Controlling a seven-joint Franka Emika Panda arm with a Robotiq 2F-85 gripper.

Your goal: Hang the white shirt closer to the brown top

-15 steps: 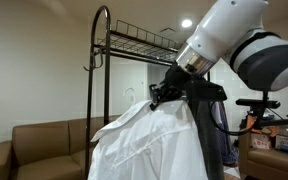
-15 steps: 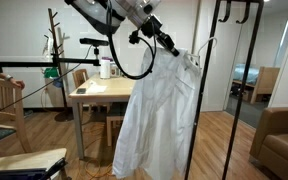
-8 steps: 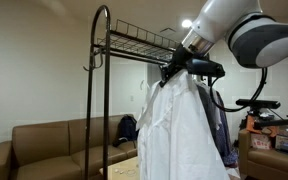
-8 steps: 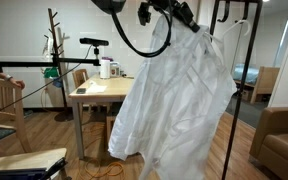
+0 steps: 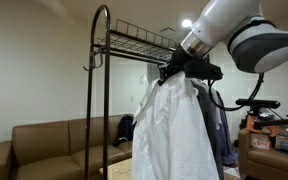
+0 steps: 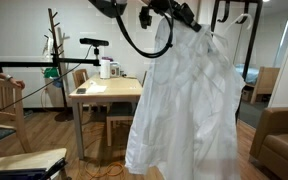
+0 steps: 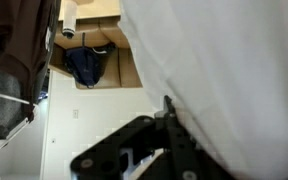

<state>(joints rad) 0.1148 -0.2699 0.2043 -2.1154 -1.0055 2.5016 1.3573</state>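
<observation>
The clothes rack point(image 5: 102, 90) fills the frame's left and centre. The white shirt point(image 5: 174, 135) hangs centre-right under the gripper point(image 5: 180, 72), whose jaws have hold of the shirt. This looks like the carrying step; next, shift it toward the brown top point(image 7: 19, 50), upper left in the wrist view.

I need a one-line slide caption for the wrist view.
The white shirt fills the frame beside the gripper, with the brown top hanging at the left edge.
</observation>
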